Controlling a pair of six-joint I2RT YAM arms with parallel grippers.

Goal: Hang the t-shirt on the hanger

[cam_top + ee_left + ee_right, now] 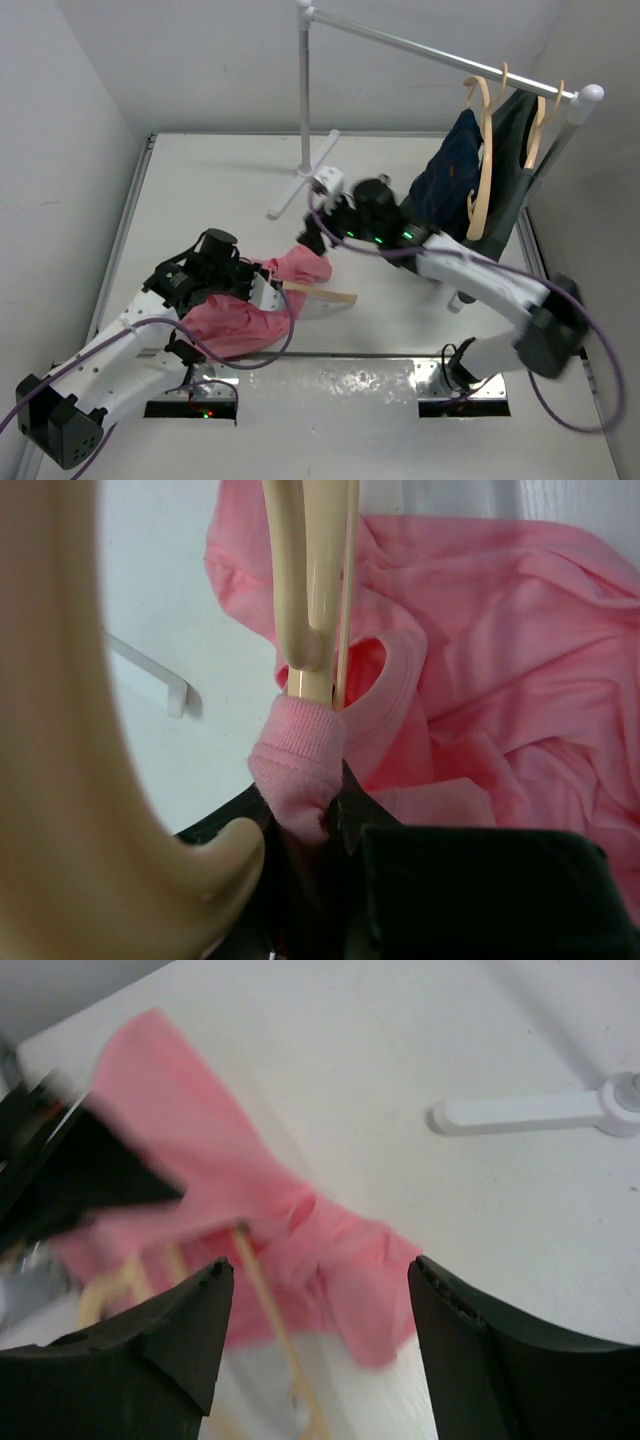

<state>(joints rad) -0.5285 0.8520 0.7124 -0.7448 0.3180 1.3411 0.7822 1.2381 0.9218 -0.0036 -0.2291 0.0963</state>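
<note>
One pass over both arms. Found left gripper clamped on a fold of the t-shirt, tight against the hanger. Found right gripper with jaws apart, close over the cloth. Logged t-shirt heaped by the table's near edge, left half, hanger arm poking out rightward.

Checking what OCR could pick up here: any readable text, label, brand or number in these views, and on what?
No readable text in any view.
The t-shirt: plain pink, no print or tag showing.
The hanger: bare pale wood, no stamp visible.
The dark clothes on the rail: no print to make out; too small to rule out tags.
</note>
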